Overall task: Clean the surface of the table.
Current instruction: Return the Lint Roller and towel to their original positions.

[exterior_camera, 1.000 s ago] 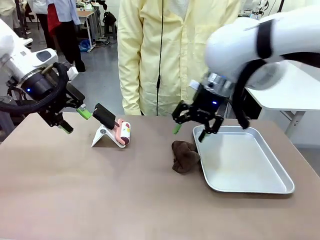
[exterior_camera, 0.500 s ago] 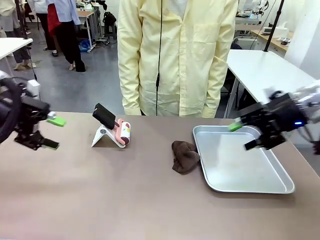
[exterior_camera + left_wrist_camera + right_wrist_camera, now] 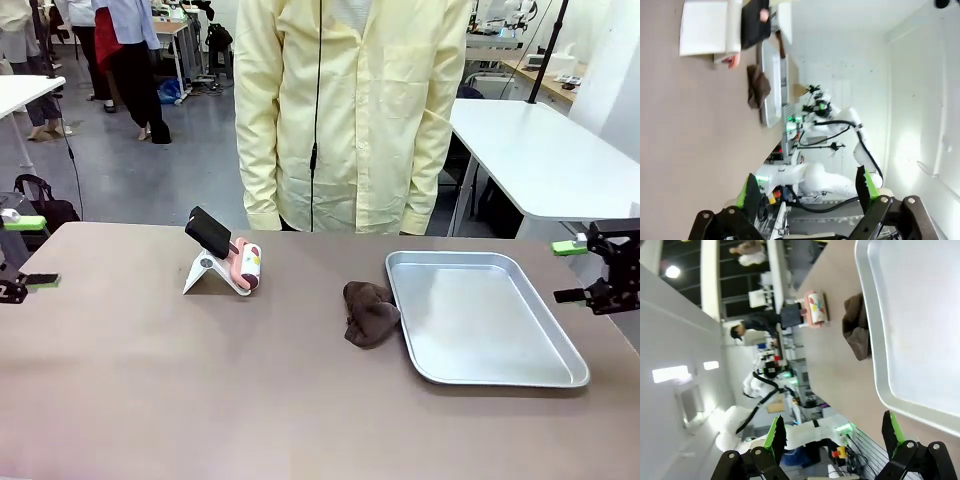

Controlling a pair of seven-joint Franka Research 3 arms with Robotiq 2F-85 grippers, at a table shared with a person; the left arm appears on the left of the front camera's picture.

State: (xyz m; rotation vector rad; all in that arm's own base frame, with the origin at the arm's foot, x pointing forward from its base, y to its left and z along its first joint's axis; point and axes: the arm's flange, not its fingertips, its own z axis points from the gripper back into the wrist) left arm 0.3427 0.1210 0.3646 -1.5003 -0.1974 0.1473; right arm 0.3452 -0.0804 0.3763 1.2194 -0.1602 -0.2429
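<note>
Table: the table [image 3: 200,390] is spreading wide across the front view, its near edge cut off by the picture's bottom; its matte brown-grey top is looking smooth and bare over most of the near half.
Person: a person [image 3: 350,110] in a pale yellow coat is standing at the far edge, cut off above the shoulders, hands hanging out of sight behind the table edge.
Tray: a silver metal tray [image 3: 500,375] is lying toward the right edge, nothing inside it.
Cloth: a crumpled brown cloth [image 3: 369,312] is sitting against the tray's left rim; whether it is touching is hard to tell.
Roller: a pink lint roller with a black handle [image 3: 228,252] is leaning on a small white stand [image 3: 203,273] near the far edge, left of middle; how the two are joined is hard to make out.
Left gripper: the left gripper [image 3: 22,253] is hanging at the left edge, mostly cut off, green pads spread apart and holding nothing.
Right gripper: the right gripper [image 3: 572,271] is hovering at the right edge beside the tray, its jaws standing wide and empty.
</note>
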